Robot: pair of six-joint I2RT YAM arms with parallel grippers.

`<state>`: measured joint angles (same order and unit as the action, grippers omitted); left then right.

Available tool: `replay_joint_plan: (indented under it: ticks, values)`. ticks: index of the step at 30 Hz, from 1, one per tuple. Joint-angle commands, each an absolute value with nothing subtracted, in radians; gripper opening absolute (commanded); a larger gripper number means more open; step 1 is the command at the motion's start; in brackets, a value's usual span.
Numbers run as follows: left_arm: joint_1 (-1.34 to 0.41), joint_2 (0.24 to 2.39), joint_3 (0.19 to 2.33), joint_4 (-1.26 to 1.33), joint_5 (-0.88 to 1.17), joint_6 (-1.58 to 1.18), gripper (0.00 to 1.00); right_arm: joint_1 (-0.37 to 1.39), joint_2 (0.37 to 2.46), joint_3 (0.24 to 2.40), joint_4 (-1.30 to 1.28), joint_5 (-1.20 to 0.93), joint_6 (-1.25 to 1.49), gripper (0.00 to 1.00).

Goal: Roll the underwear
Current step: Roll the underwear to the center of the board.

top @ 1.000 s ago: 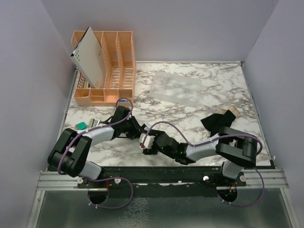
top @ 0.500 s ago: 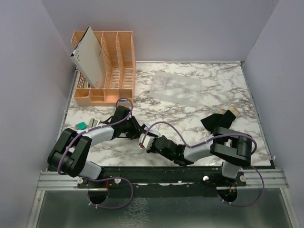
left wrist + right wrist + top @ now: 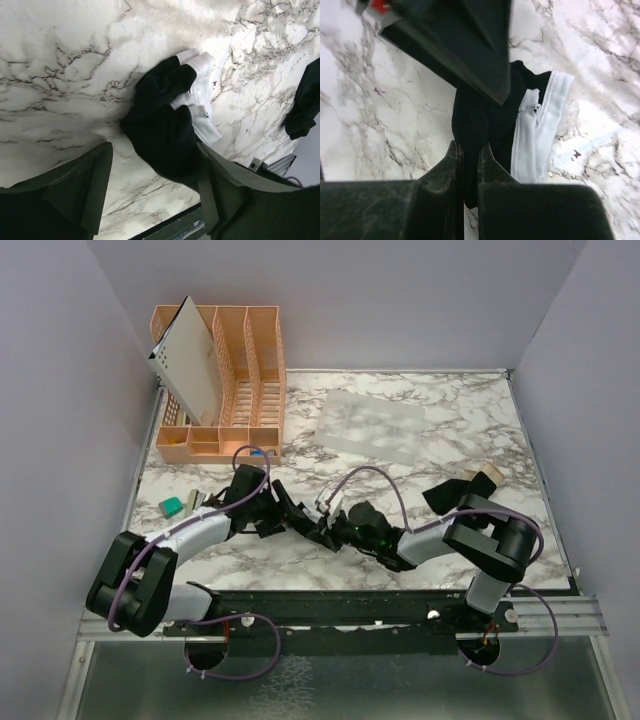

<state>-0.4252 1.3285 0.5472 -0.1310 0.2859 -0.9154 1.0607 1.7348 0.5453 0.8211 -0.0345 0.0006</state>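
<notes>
I see the underwear [image 3: 160,125], a black bundle with a white band [image 3: 202,95], lying on the marble table [image 3: 470,420] toward 6 o'clock from its middle, between my arms. My left gripper [image 3: 152,150] straddles it from 9 o'clock with fingers spread wide, while my right gripper [image 3: 469,147], in from 3 o'clock, has its fingers nearly together, pinching the black edge. A second black garment [image 3: 452,495] with a tan band [image 3: 488,476] sits well apart at 3 o'clock.

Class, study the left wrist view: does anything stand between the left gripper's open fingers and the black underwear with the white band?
Nothing visible does. The underwear lies on the marble table between the left gripper's fingers, with only bare marble in the gap. The right gripper grips the cloth's edge, not in the way.
</notes>
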Motion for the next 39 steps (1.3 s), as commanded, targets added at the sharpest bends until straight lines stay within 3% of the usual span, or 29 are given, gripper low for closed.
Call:
replay_joint_plan:
  ticks: [1, 6, 11, 30, 33, 39]
  values:
    - [-0.419, 1.225, 0.502, -0.13, 0.233, -0.874, 0.74, 0.967, 1.826, 0.498, 0.894, -0.378, 0.287, 0.01]
    - [-0.419, 1.124, 0.459, -0.098, 0.218, -0.846, 0.79, 0.875, 1.93, 0.462, 1.11, -0.543, 0.469, 0.02]
    - [-0.419, 1.089, 0.406, -0.026, 0.263, -0.847, 0.8, 0.836, 1.995, 0.46, 1.145, -0.556, 0.564, 0.03]
    - [-0.49, 1.262, 0.374, 0.195, 0.268, -0.901, 0.75, 0.738, 2.106, 0.416, 1.275, -0.563, 0.736, 0.09]
    - [-0.52, 1.314, 0.364, 0.238, 0.251, -0.92, 0.7, 0.738, 2.115, 0.416, 1.279, -0.569, 0.742, 0.1]
    - [-0.54, 1.371, 0.371, 0.204, 0.191, -0.939, 0.43, 0.737, 2.085, 0.424, 1.21, -0.559, 0.71, 0.19]
